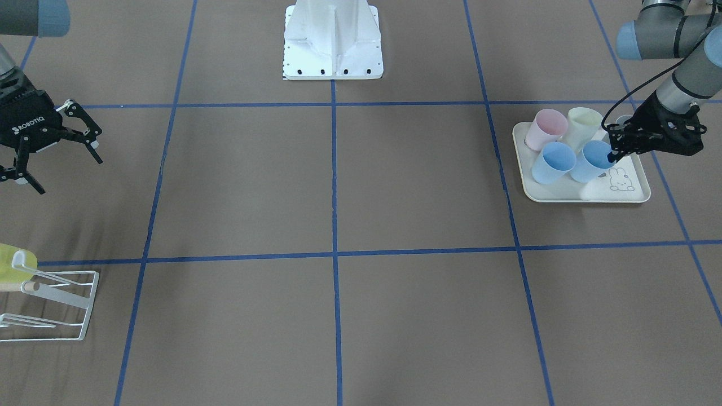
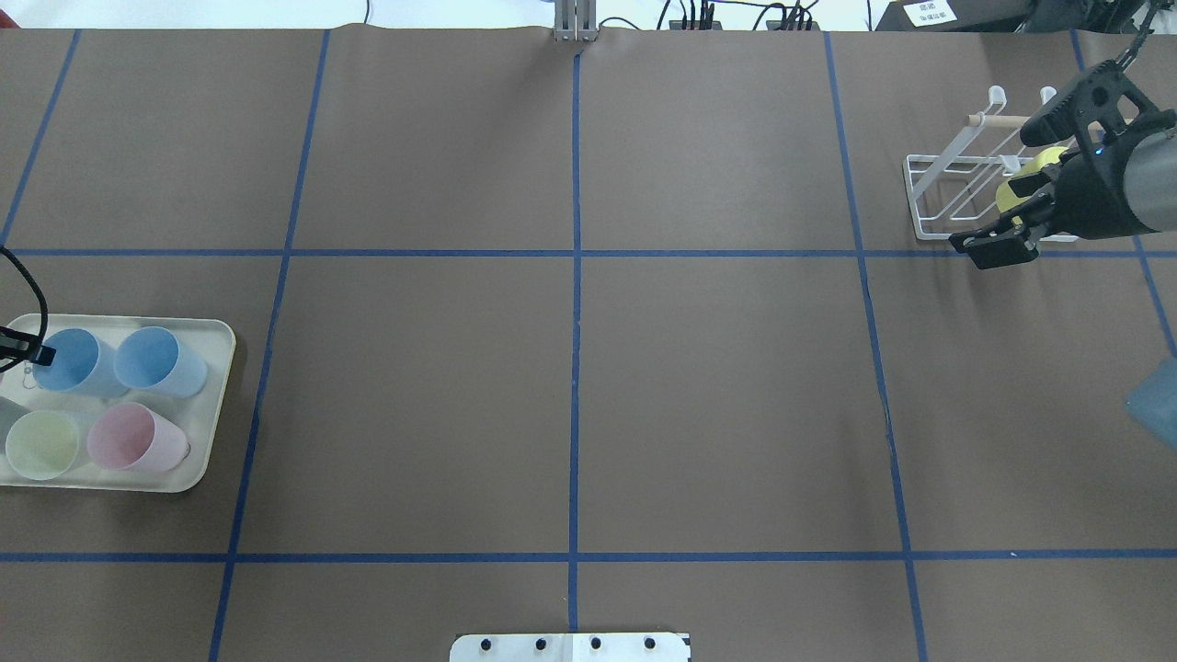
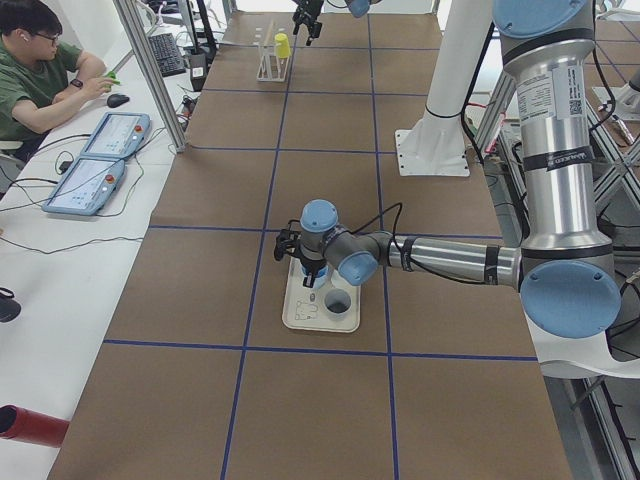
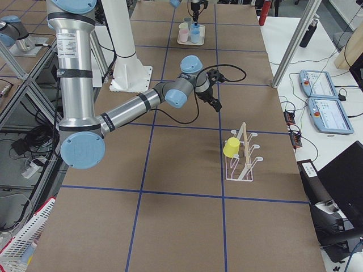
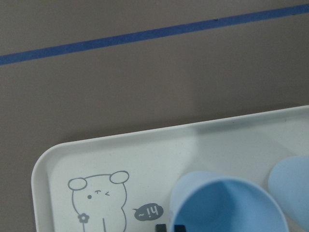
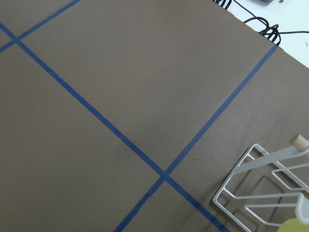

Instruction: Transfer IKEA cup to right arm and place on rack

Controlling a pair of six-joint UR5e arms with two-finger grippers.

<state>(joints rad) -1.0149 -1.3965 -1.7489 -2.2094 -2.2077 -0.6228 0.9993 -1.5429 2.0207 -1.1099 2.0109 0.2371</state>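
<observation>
A cream tray (image 1: 564,197) with a bunny drawing holds several cups. My left gripper (image 1: 612,153), slim and black, is down at the rim of a blue IKEA cup (image 1: 595,160). In the left wrist view its fingertips (image 5: 161,227) sit close together astride that cup's (image 5: 227,208) rim, shut on it. The cup still rests on the tray. The right arm's ROBOTIQ gripper (image 1: 70,176) hangs open with nothing in it, above and beside the white wire rack (image 1: 51,304). A yellow cup (image 4: 231,148) hangs on the rack (image 4: 241,156).
On the tray are also a second blue cup (image 2: 161,360), a pink one (image 2: 138,439) and a pale yellow one (image 2: 44,444). The white robot base (image 1: 333,45) stands at the table's middle edge. A person (image 3: 40,70) sits at a side desk.
</observation>
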